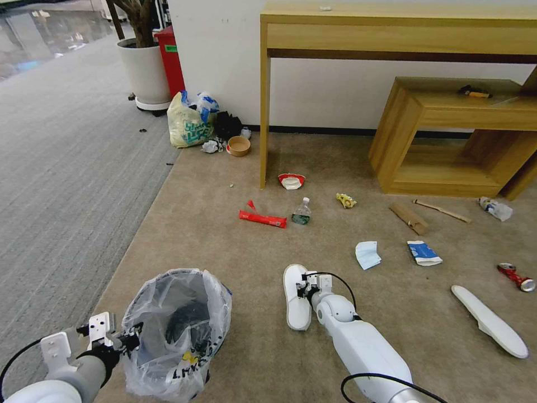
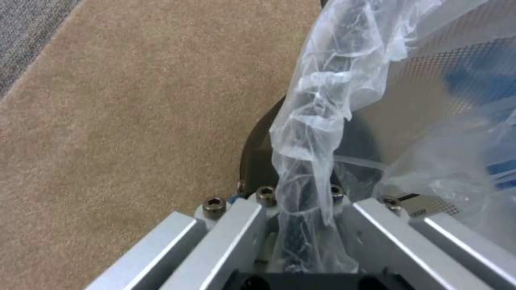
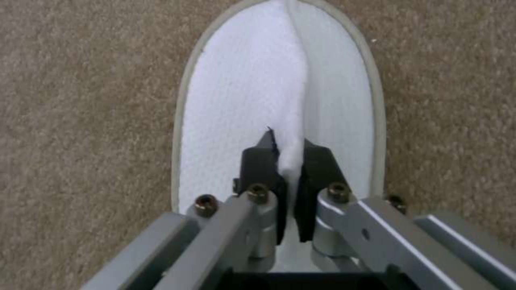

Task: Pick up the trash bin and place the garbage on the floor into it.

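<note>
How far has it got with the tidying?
Done: the left gripper holds the trash bin by its rim. In hand: the right gripper is pinched on a fold of the near slipper. Left on the floor: the other slipper, red can, red wrapper, bottle, mask and more.

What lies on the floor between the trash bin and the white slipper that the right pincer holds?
In the head view, the stretch between the trash bin and the slipper in the right pincer is bare beige floor.
</note>
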Robot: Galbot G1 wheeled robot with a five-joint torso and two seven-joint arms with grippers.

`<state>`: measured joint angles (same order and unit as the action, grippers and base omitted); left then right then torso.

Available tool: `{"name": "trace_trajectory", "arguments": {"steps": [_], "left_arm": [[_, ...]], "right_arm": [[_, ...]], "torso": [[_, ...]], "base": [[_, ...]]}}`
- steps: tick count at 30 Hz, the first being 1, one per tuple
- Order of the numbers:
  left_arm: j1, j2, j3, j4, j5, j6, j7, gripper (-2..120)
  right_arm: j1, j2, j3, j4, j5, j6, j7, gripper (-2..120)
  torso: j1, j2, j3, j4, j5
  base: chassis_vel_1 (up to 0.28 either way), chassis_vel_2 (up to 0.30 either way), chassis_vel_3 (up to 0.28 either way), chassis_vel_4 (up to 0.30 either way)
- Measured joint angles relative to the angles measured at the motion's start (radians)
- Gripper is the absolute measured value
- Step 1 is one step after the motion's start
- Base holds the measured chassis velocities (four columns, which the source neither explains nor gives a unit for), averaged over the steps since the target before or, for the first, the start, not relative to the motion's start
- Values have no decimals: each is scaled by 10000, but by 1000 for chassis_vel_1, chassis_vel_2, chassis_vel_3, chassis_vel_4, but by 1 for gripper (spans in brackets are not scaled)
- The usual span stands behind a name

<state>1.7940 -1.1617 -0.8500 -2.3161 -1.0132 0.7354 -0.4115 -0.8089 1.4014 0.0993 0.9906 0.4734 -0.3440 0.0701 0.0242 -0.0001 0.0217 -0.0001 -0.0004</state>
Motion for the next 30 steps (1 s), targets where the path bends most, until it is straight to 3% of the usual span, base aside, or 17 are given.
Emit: {"name": "trace_trajectory", "arguments": {"steps": [8,15,22,30], "left_arm": [[-56,132,30,10,-112,0,-105,0],[-232,449,38,89,-451,0,-233,0],[-1133,1153,323,680,-1403,0,-939,0],[-1870,2040,724,1135,-2273,0,-1500,0]], "right_arm": [[-65,7,209,157,-417,210,-29,2],[-337,-203,523,1297,-715,334,-22,2],[-570,-1134,578,4513,-468,199,-81,0],[67,-2011,143,6773,268,0,-627,0]], "torso": [[0,0,0,0,0],[0,0,0,0,1],[0,0,0,-1,-1],[0,0,0,0,0]], "base": [[0,0,0,0],[0,0,0,0],[0,0,0,0],[0,0,0,0]]}}
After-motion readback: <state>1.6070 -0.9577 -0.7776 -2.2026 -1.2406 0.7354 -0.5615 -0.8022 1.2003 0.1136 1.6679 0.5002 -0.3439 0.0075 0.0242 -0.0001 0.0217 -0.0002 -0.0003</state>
